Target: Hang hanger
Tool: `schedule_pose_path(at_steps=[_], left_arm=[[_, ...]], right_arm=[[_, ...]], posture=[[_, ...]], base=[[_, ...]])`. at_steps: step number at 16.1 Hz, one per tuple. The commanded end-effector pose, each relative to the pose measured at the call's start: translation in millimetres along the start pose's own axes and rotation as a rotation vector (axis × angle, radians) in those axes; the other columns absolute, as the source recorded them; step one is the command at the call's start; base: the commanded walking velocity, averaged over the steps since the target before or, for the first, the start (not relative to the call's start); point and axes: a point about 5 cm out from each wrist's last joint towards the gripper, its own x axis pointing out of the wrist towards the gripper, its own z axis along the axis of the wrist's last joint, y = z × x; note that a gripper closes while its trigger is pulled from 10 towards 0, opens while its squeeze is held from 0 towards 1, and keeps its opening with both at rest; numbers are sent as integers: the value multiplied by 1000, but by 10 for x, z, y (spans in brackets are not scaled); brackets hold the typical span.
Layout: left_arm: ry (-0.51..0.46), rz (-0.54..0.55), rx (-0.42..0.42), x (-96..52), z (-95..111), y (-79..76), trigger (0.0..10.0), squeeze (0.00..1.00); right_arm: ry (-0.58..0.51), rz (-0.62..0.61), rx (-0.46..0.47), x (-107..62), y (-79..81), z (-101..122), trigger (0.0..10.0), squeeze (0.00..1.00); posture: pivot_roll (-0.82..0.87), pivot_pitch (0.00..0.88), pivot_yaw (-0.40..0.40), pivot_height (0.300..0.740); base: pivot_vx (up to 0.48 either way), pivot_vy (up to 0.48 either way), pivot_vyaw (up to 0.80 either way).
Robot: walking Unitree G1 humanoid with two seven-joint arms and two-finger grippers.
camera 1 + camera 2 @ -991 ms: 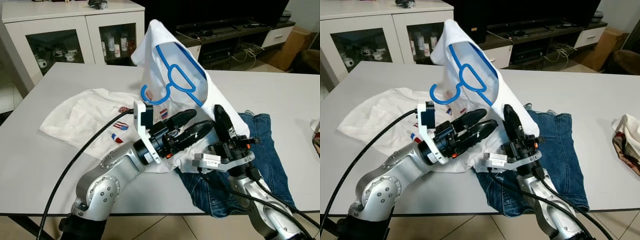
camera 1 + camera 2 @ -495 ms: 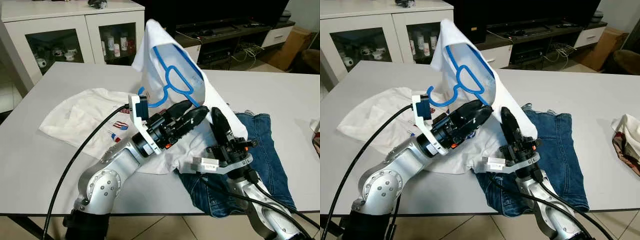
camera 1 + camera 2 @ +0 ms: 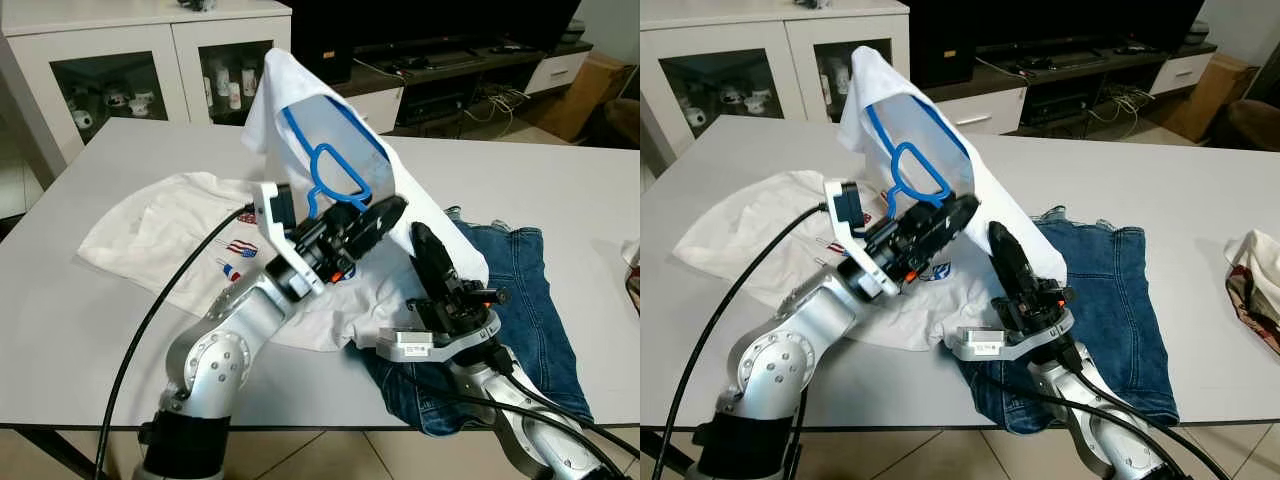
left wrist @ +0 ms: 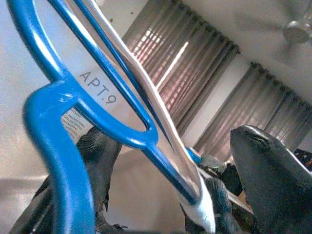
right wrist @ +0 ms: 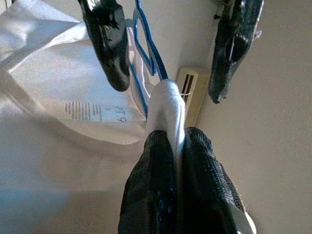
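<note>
A blue plastic hanger [image 3: 325,165] sits inside a white T-shirt [image 3: 420,215] that is partly held up above the grey table [image 3: 560,180]. My right gripper [image 3: 422,240] points upward under the shirt. In the right wrist view it [image 5: 168,134] is shut, pinching a fold of the shirt's white fabric. My left gripper [image 3: 375,218] reaches up to the hanger from the left. Its two black fingers [image 5: 108,44] stand wide apart on either side of the hanger's bars [image 4: 112,122], not pressing them. The hanger's hook is hard to make out.
The rest of the held white T-shirt, with a flag print [image 3: 160,230], lies flat on the table's left. Blue jeans [image 3: 530,290] lie under my right arm. A crumpled cloth [image 3: 1255,280] rests at the right edge. Behind the table are a white glass-door cabinet [image 3: 120,60] and a dark TV stand [image 3: 450,70].
My left gripper has moved in to the hanger's lower bars. The held shirt and hanger have swung to the left and tilted.
</note>
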Motion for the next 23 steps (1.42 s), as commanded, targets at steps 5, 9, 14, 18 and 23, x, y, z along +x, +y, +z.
schedule_pose_path(at_steps=[5, 9, 14, 18, 23], left_arm=[[-110, -9, 20, 28, 145, -30, 0, 0], [-140, -17, 29, 18, 182, -34, 0, 0], [-182, -11, 49, -7, 207, -32, 0, 0], [-198, -9, 58, -12, 226, -25, 0, 0], [-204, -10, 74, -1, 233, -29, 0, 0]], right_arm=[[-7, -37, 16, 23, -37, 3, 10000, 0], [5, -36, 2, 9, -32, -17, 10000, 0], [73, -13, 51, 4, -17, -93, 10000, 0], [77, -24, 51, 12, -31, -96, 10000, 0], [72, -37, 39, 29, -43, -97, 10000, 0]], posture=[[78, 26, -53, 740], [80, 28, -52, 740], [82, 30, -56, 740], [81, 31, -56, 740], [81, 30, -54, 740]], base=[[0, 0, 0], [0, 0, 0], [0, 0, 0], [0, 0, 0], [0, 0, 0]])
